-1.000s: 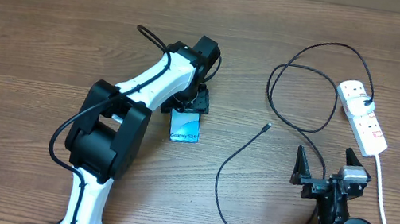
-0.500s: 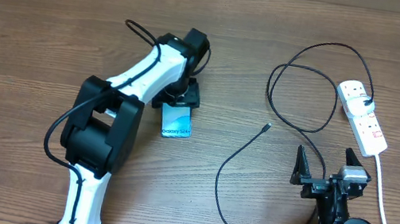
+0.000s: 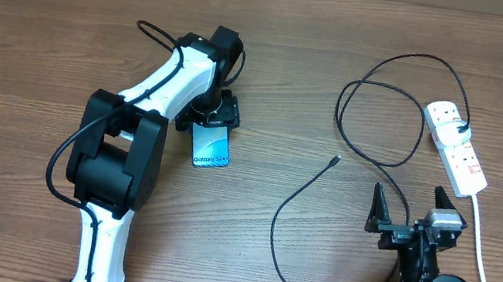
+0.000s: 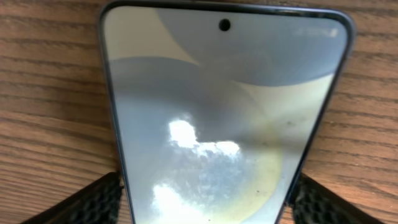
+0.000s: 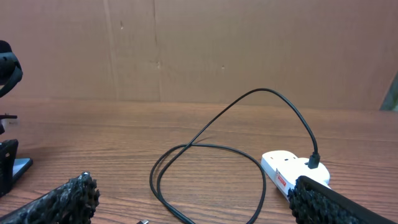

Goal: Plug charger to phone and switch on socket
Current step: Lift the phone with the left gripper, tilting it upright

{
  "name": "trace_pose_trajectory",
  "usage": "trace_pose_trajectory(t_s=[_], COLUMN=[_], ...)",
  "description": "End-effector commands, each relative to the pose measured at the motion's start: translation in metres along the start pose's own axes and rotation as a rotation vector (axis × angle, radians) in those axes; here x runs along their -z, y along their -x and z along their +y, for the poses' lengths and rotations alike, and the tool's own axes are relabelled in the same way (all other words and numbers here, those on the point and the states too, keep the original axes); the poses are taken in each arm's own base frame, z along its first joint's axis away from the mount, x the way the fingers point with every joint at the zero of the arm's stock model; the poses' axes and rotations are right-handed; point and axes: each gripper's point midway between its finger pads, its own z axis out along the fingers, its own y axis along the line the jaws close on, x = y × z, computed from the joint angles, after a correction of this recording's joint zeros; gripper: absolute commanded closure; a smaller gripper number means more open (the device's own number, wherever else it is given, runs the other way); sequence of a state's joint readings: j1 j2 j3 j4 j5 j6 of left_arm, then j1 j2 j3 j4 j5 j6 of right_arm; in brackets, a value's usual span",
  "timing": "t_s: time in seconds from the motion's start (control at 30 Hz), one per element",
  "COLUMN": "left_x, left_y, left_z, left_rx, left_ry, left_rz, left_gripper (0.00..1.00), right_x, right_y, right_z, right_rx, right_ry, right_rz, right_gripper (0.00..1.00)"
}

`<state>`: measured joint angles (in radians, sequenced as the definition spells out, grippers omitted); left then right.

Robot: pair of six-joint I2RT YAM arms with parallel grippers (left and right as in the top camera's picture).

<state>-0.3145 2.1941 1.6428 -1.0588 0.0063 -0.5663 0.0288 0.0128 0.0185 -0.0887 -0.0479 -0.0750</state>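
The left jaws are opening around the phone [image 3: 211, 146]; the right jaws stand wide apart with nothing between them.

From overhead, the left arm [image 3: 162, 97] reaches over the table [image 3: 47, 28] left of centre, with the phone sticking out from under its wrist, screen up and the "Galaxy" end toward the near edge. The charger [image 3: 341, 103] loops across the right half. Its small connector [image 3: 333, 160] lies free on the wood, well apart from the phone, and its black plug [image 3: 462, 132] sits in the socket [image 3: 457, 146] at the far right. A thick white cord [image 3: 480, 263] runs from the socket toward the near edge, past the right arm [image 3: 423, 270].

The left wrist view shows the phone [image 4: 224, 112] filling the frame, glare on its screen, with textured black pads [image 4: 93, 199] just beside both long edges. Whether it rests on the wood or is lifted cannot be told.

In the right wrist view, the pads [image 5: 62, 199] sit at the two lower corners, far apart. Beyond them the charger [image 5: 261, 91] arcs up and down into its plug [image 5: 314, 163] on the socket [image 5: 289, 177].
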Motion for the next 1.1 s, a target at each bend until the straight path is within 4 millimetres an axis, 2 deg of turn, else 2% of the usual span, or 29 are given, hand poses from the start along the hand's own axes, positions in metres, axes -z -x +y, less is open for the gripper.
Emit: trace_pose_trajectory(t_s=[0.0, 0.1, 0.17, 0.37, 0.5, 0.7, 0.87, 1.07], left_x=[0.004, 0.001, -0.003, -0.017, -0.024, -0.030, -0.029, -0.028], left_y=[0.004, -0.001, -0.005, -0.019, -0.023, -0.016, -0.006, -0.002], left_z=[-0.006, -0.006, -0.004, 0.002, 0.001, 0.005, 0.020, 0.023], left_rx=[-0.027, -0.034, -0.035, -0.005, -0.008, -0.003, 0.010, 0.010], left_ry=[0.004, 0.012, 0.019, 0.032, 0.024, 0.046, 0.130, 0.153], left_rz=[-0.026, -0.014, -0.002, 0.042, 0.049, 0.003, -0.054, -0.077], left_gripper=[0.16, 0.03, 0.00, 0.00, 0.06, 0.11, 0.11, 0.12], right_x=[0.000, 0.000, 0.000, 0.000, 0.000, 0.000, 0.000, 0.000], right_y=[-0.001, -0.001, -0.001, -0.001, -0.001, -0.001, -0.001, -0.001], right_z=[0.001, 0.001, 0.001, 0.001, 0.001, 0.001, 0.001, 0.001], right_rx=[0.002, 0.002, 0.002, 0.002, 0.002, 0.002, 0.002, 0.002], right_ry=[0.005, 0.005, 0.005, 0.005, 0.005, 0.005, 0.005, 0.005], right_rz=[-0.006, -0.006, -0.006, -0.006, -0.006, -0.006, -0.006, -0.006], right_gripper=[0.00, 0.00, 0.01, 0.00, 0.00, 0.00, 0.00, 0.00])
